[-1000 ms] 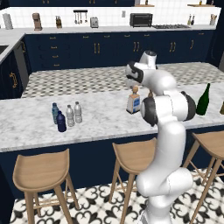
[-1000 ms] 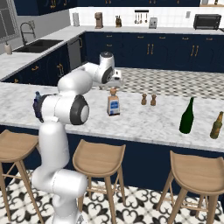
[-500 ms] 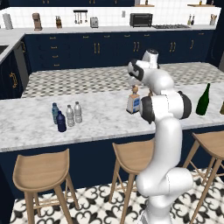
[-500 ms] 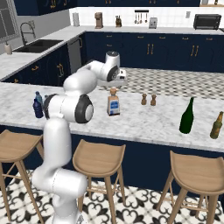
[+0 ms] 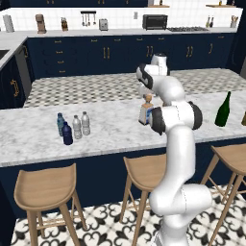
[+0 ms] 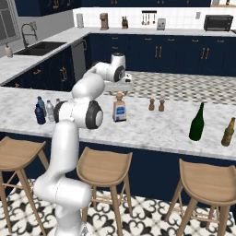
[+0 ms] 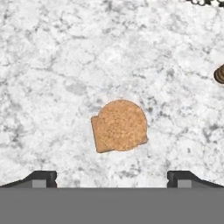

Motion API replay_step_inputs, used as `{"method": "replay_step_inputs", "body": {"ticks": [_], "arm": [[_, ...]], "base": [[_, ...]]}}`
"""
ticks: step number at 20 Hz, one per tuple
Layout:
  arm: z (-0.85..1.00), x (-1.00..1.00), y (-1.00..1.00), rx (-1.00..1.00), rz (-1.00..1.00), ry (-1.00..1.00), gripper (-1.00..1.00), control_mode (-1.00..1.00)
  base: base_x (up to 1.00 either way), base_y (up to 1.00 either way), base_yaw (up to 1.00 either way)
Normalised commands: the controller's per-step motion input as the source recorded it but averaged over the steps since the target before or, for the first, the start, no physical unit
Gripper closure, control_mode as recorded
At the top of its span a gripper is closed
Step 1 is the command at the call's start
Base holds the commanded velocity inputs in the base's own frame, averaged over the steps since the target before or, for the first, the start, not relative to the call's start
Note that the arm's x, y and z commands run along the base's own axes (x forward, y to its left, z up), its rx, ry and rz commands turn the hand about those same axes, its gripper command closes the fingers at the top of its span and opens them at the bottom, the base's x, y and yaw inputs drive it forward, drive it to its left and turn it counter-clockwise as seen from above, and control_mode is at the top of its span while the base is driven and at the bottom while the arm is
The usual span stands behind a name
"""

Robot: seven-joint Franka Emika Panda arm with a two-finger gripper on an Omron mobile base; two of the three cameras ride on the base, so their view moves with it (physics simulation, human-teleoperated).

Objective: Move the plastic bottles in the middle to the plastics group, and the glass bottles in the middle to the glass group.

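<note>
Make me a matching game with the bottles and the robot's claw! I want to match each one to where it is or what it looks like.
Things:
1. glass bottle
2. wine bottle
3. clear water bottles
4. gripper

Descriptions:
A. dark green, long neck
B. open, above a cork
C. standing beside the blue bottles
D. squat, with a brown cork stopper

Pairs: 1-D, 2-A, 3-C, 4-B
</note>
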Motion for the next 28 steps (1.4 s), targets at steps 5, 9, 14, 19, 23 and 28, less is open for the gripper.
{"method": "replay_step_inputs", "body": {"ticks": [5, 9, 14, 19, 23, 28], "arm": [[-0.04, 0.03, 0.0, 0.0, 0.0, 0.06, -1.0, -1.0], [-0.22, 0.04, 0.0, 0.0, 0.0, -0.05, -1.0, -1.0], [-0.3, 0.15, 0.0, 0.0, 0.0, -0.08, -1.0, -1.0], [-0.11, 0.0, 0.0, 0.0, 0.0, 0.0, -1.0, -1.0], [-0.22, 0.0, 0.0, 0.0, 0.0, 0.0, -1.0, -1.0], [-0.41, 0.0, 0.0, 0.0, 0.0, 0.0, -1.0, -1.0]], "base": [[0.0, 0.0, 0.0], [0.0, 0.0, 0.0], [0.0, 0.0, 0.0], [0.0, 0.0, 0.0], [0.0, 0.0, 0.0], [0.0, 0.0, 0.0]]}}
